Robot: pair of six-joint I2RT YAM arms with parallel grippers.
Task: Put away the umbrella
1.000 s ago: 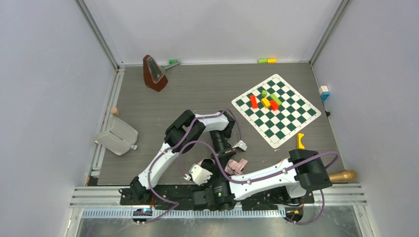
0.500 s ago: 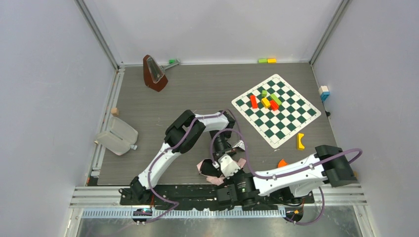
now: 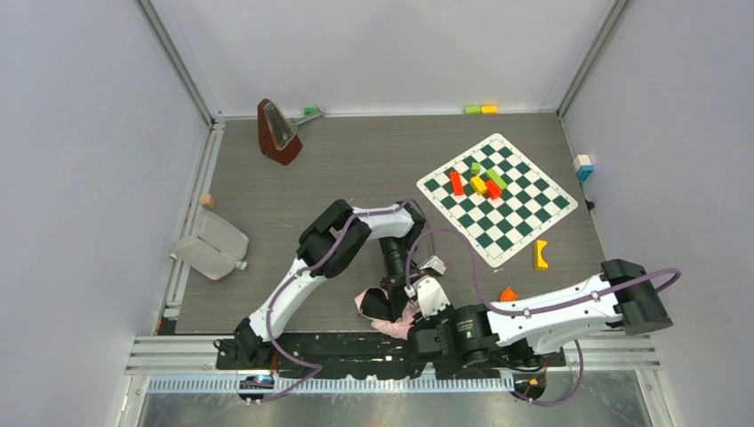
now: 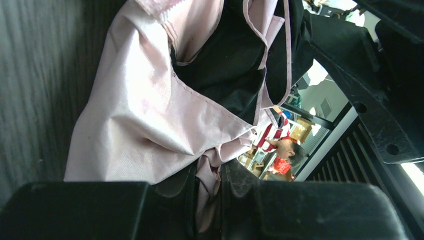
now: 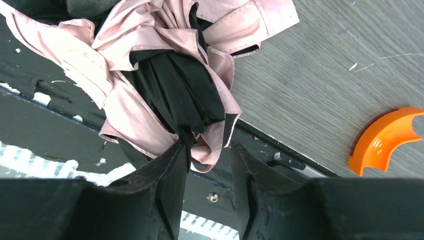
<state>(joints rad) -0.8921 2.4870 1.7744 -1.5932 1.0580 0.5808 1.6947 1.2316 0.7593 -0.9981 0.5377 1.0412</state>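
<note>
The umbrella (image 3: pixel 384 307) lies crumpled at the near edge of the table, pink and black fabric bunched together. In the left wrist view its pale pink canopy (image 4: pixel 145 110) fills the frame, and my left gripper (image 4: pixel 209 192) is shut on a fold of that pink fabric. In the right wrist view the bundle (image 5: pixel 170 95) hangs over the table's front edge. My right gripper (image 5: pixel 209 155) is open, its jaws at the lower tip of the bundle with fabric just between the fingertips. The handle and strap are not visible.
An orange curved block (image 5: pixel 384 141) lies right of the umbrella, also in the top view (image 3: pixel 508 294). A chessboard (image 3: pixel 496 197) with coloured blocks sits at the right, a yellow block (image 3: pixel 540 254) near it. A metronome (image 3: pixel 277 132) stands at the back left, a clear container (image 3: pixel 212 245) at the left.
My right arm has swung its gripper from over the middle of the umbrella to its right near side, and its elbow moved right. The umbrella bundle shifted slightly toward the front edge. The left gripper keeps its hold.
</note>
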